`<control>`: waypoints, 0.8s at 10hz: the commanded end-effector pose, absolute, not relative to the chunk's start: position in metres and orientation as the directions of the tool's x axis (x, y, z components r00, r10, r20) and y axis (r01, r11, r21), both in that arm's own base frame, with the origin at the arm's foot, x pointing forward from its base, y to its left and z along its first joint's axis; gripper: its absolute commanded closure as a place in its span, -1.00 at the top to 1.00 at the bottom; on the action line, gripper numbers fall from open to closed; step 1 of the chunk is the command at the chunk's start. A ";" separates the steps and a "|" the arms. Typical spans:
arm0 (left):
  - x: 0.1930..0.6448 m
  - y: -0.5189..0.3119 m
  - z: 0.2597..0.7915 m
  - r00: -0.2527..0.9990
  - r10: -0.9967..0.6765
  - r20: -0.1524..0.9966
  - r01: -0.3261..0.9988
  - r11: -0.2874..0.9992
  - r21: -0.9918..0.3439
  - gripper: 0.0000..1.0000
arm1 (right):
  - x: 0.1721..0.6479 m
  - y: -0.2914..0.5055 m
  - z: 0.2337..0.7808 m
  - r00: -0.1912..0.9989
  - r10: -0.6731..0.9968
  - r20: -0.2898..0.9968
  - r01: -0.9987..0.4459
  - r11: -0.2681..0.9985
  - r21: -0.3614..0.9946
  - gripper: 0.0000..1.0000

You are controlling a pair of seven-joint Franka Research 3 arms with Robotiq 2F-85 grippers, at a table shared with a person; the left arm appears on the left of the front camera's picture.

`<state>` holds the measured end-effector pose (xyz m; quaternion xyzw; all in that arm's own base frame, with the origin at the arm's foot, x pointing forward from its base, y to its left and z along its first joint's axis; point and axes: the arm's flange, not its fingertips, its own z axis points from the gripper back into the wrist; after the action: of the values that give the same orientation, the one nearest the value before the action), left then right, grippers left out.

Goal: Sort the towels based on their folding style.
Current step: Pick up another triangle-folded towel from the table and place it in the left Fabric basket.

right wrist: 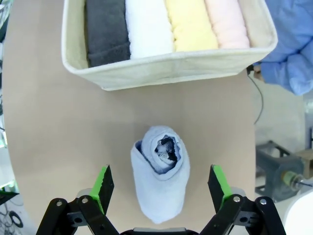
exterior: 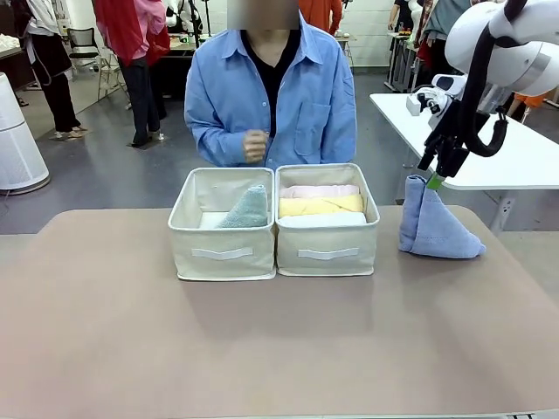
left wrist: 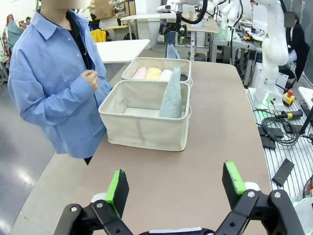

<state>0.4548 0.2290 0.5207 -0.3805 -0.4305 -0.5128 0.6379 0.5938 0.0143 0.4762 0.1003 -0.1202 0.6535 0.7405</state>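
Hovering spread open over the light blue triangle fold (right wrist: 159, 198), the right gripper (right wrist: 160, 180) frames it — upright on the table (right wrist: 49, 147), beside the basket of rolls (right wrist: 166, 68). Next, likely: lower, pinch, carry it to the other basket (exterior: 223, 253) with the grey-green fold (exterior: 249, 209).

You get bright, even light from overhead in all three views, with no glare on the bench (exterior: 105, 349). Shadows are soft: a faint one lies in front of the baskets (exterior: 223, 253), toward the bench's near edge. The white table (exterior: 524, 148) beyond the right edge nearly washes out. The front view is sharp, though the far room softens slightly. Both wrist views bow straight lines near their edges, and the left hand (left wrist: 176, 188) looks oversized but crisp.
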 end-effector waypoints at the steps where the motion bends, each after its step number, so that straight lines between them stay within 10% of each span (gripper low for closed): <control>1: 0.453 0.230 0.522 0.100 -0.322 0.941 0.983 0.178 -0.044 1.00 | 0.604 0.011 0.464 0.104 0.940 0.324 -0.993 0.117 -0.020 1.00; 8: 0.453 0.230 0.522 0.100 -0.322 0.941 0.983 0.178 -0.044 1.00 | 0.614 0.013 0.439 0.092 0.941 0.324 -0.996 0.086 0.033 1.00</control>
<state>0.4548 0.2291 0.5207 -0.3805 -0.4305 -0.5128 0.6379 0.6040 0.0169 0.4433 0.1123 -0.1071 0.6595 0.7355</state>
